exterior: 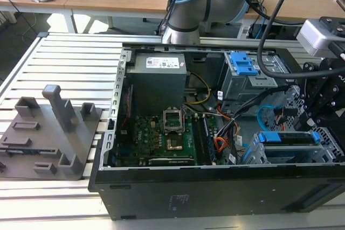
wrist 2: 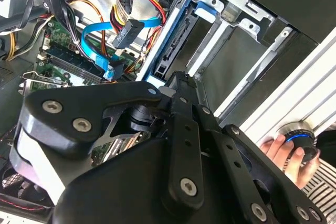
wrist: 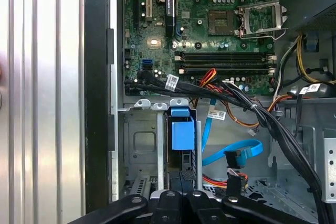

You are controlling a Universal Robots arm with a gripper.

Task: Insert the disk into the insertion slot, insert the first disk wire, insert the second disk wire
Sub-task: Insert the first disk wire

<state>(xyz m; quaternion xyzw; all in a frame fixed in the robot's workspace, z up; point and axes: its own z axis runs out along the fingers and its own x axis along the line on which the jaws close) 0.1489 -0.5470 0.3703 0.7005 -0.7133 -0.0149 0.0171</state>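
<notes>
The disk (exterior: 288,138) sits on edge in the insertion slot (exterior: 330,146) at the exterior view's lower right, its blue carrier (wrist: 182,132) showing. My gripper (wrist: 181,196) is at the disk's rear end, fingers closed together. The first disk wire (wrist: 220,181), orange-red strands with a dark plug (wrist 2: 128,31), hangs loose beside the bay. The second disk wire (wrist: 233,153), a light blue loop, also ends in a free dark plug (wrist 2: 116,70). In the second wrist view my gripper (wrist 2: 172,83) touches the disk (wrist 2: 169,51).
The open black case (exterior: 215,187) lies on a slatted metal table (exterior: 64,63). A taller grey cage with a blue latch (exterior: 242,65) stands behind the bay. Black cable bundles (wrist: 262,119) cross above the motherboard (wrist: 210,19). A hand (wrist 2: 283,153) rests by a blue-lit knob (wrist 2: 296,135). A grey fixture (exterior: 51,133) stands outside the case.
</notes>
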